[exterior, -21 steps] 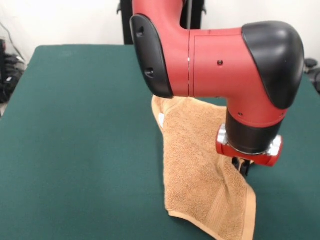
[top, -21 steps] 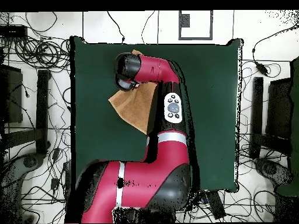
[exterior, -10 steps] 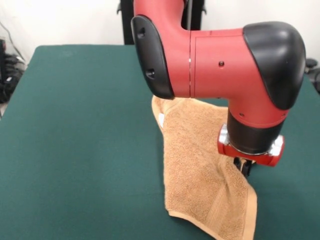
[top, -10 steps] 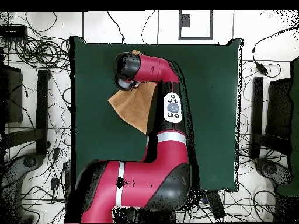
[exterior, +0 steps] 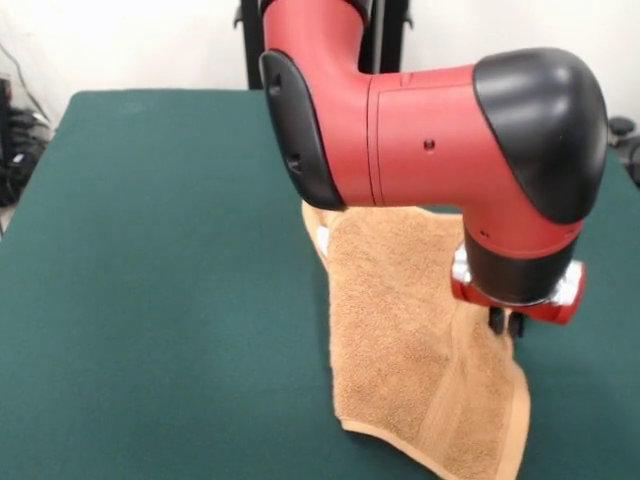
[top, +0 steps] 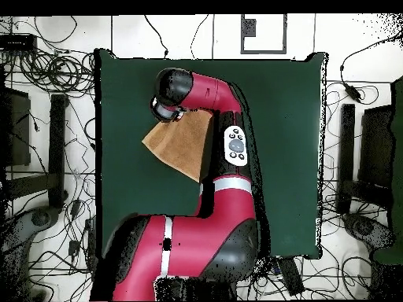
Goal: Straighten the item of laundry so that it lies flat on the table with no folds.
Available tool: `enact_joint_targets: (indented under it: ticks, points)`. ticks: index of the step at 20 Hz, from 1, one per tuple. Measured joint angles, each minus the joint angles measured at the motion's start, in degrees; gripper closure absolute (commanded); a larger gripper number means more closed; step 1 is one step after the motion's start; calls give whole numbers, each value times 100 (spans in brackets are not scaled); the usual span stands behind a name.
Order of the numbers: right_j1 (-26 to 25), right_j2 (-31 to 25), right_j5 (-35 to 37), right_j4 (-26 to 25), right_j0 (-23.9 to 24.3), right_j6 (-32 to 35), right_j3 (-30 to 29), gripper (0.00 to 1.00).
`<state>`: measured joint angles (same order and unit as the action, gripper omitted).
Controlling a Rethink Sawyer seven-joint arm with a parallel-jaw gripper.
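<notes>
The item of laundry (exterior: 400,330), a tan-orange terry towel, lies on the green table (exterior: 150,250) with its right edge lifted and a fold running down that side. A small white label (exterior: 322,238) shows at its far left edge. My gripper (exterior: 505,322) hangs under the red wrist at the towel's right edge. Its two black fingertips stand close together, pinching the raised cloth. In the overhead view the towel (top: 179,143) spreads out from under the arm's black wrist housing (top: 168,90), which hides the gripper there.
The red arm (top: 224,149) reaches across the table (top: 283,118) and covers part of the towel. Cables and stands (top: 47,157) surround the table on the floor. The table's near edge lies out of the front view.
The wrist and gripper have shifted to the right in the front view, drawing the towel's right edge along. The towel now spreads a little wider.
</notes>
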<state>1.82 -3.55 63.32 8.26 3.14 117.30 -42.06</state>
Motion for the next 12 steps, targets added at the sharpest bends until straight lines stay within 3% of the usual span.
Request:
enact_joint_targets:
  ticks: [12]
  points:
    - [-342,-197,1289,558,27,0,21,100]
